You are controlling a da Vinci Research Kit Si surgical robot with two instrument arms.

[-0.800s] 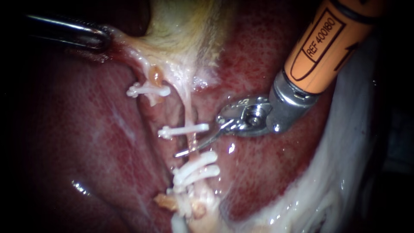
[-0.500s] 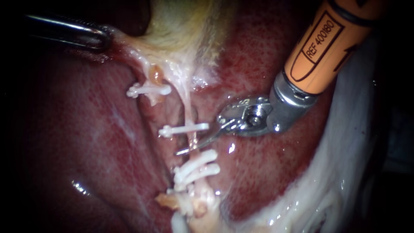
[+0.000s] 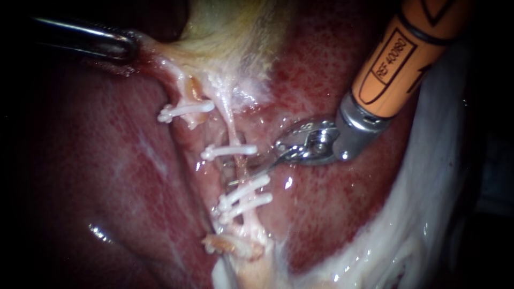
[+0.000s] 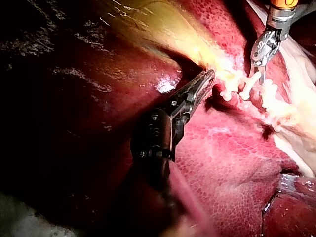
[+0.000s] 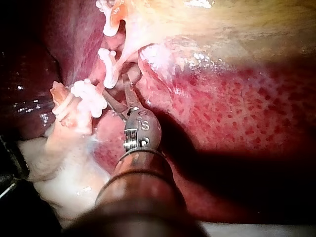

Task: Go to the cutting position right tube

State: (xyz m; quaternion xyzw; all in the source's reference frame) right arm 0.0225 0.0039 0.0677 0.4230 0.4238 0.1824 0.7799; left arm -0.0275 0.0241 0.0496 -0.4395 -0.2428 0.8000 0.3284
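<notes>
The right tube runs as a thin pale strand down from the gallbladder across the red liver. It is crossed by a single clip and, further along, by a pair of clips lying close together. Between the single clip and the pair sits the tip of the right instrument, reaching in from the upper right on its orange shaft. Its hand is spread, and the tube crosses the gap between its two slim blades, so it straddles the tube without pinching it. Just to the left, a shorter stump of tissue carries another clip. Up in the far left corner the left instrument has its hand pressed together on the edge of the gallbladder, pinching that pale tissue, which is drawn taut towards it.
</notes>
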